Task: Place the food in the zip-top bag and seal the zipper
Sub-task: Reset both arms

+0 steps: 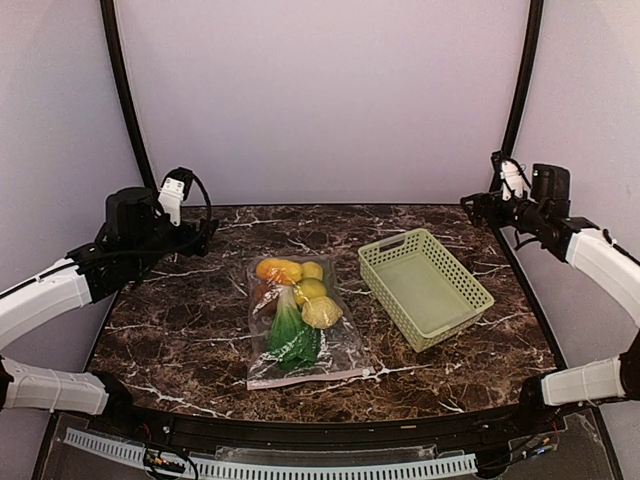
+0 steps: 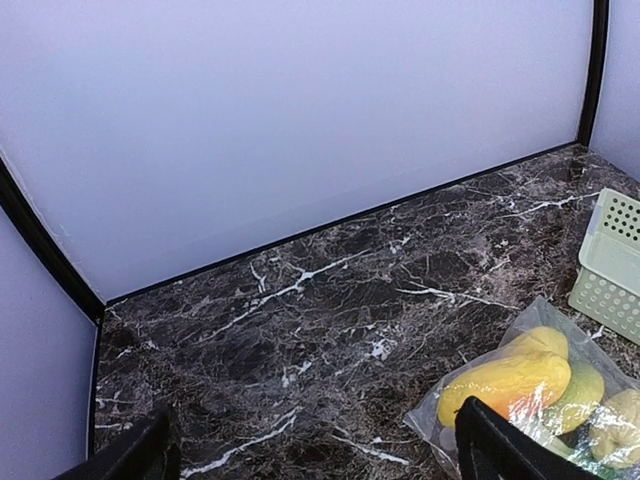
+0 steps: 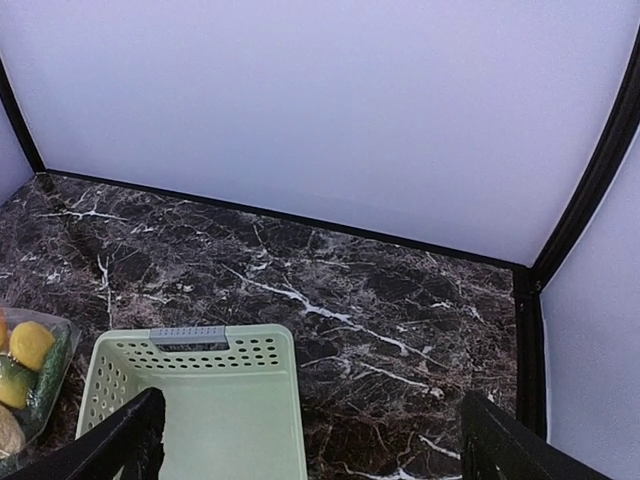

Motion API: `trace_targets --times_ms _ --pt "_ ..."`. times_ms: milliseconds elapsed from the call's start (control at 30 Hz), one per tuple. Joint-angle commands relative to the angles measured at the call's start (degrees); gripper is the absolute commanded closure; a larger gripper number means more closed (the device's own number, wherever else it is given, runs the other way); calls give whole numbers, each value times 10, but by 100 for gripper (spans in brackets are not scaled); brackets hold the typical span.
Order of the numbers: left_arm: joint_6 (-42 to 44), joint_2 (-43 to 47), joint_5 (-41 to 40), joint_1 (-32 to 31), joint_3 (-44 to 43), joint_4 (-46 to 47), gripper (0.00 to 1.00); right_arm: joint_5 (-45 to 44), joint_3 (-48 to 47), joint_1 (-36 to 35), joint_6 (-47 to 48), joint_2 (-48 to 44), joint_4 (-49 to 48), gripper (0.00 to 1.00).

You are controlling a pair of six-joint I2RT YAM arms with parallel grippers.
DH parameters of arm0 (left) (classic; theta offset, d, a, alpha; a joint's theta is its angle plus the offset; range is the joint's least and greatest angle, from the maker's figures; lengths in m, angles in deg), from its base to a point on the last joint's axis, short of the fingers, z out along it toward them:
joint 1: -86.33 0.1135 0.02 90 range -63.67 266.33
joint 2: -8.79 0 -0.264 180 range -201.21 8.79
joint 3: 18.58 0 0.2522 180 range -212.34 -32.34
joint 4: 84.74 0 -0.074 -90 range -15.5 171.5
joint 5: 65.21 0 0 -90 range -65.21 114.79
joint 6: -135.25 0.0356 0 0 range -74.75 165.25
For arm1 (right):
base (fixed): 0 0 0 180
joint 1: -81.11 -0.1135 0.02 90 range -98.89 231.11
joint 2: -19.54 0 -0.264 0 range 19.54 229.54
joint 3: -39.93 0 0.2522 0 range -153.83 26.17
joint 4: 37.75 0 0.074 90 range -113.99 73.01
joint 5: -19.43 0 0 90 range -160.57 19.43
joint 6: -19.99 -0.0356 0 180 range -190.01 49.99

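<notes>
The clear zip-top bag (image 1: 343, 352) lies flat on the marble table between the arms, with the food inside it. An orange piece (image 1: 277, 270), yellow lemons (image 1: 311, 291) and green bok choy (image 1: 291, 336) show through the plastic. The zipper (image 1: 305, 378) runs along the bag's near edge. My left gripper (image 1: 203, 236) hangs open over the back left of the table, away from the bag. In the left wrist view the left gripper (image 2: 320, 462) is empty, with the bag (image 2: 530, 385) at lower right. My right gripper (image 1: 474, 205) is open at the back right, and the right wrist view shows that gripper (image 3: 315, 452) empty.
An empty light-green lattice basket (image 1: 425, 287) stands right of the bag; it also shows in the right wrist view, basket (image 3: 200, 400), and at the left wrist view's edge, basket (image 2: 612, 262). Pale walls with black frame posts enclose the table's back and sides.
</notes>
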Motion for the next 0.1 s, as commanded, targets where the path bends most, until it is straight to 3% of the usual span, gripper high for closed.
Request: trace_targets --times_ms 0,67 --pt "-20 29 7 10 19 30 5 0 1 6 15 -14 -37 1" --pt "-22 33 6 11 25 37 5 9 7 6 18 -17 -38 1"
